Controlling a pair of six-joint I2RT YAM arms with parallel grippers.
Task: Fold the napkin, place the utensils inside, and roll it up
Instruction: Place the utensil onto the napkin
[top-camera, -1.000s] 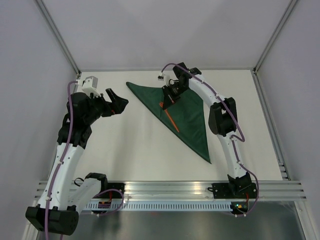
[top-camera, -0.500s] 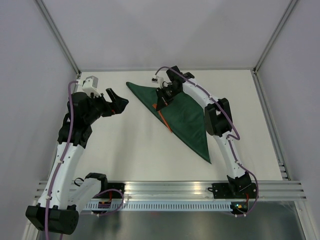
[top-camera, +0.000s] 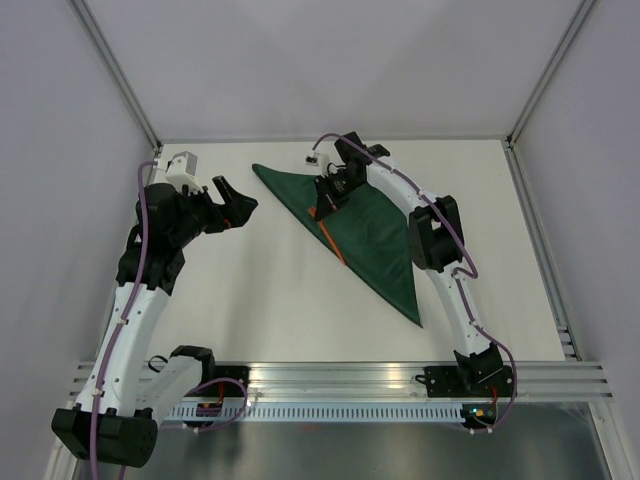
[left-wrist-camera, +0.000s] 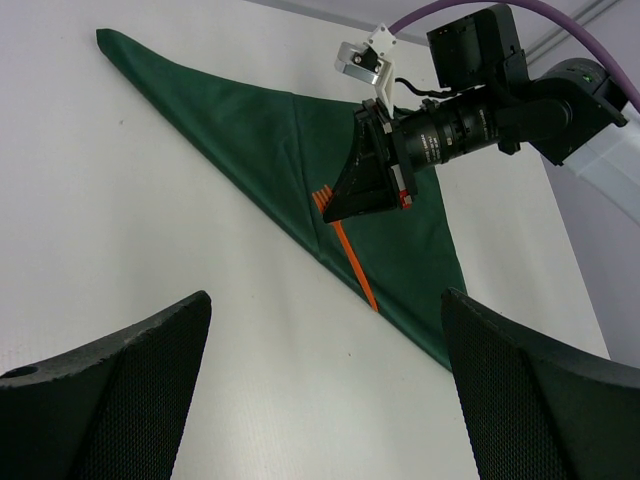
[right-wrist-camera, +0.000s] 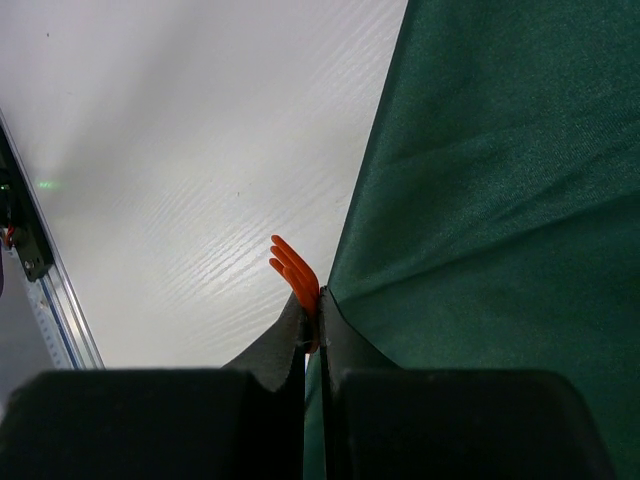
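The dark green napkin lies folded into a long triangle on the white table; it also shows in the left wrist view and the right wrist view. An orange-red plastic fork lies along the napkin's left folded edge, its handle slanting toward me. My right gripper is shut on the fork's tine end, low over the napkin's edge. My left gripper is open and empty, held above bare table left of the napkin.
White walls with metal frame posts enclose the table. A metal rail runs along the near edge by the arm bases. Bare white table lies between the left arm and the napkin.
My right gripper has carried the fork's tine end slightly left, closer to the napkin's left folded edge. The left arm has not moved.
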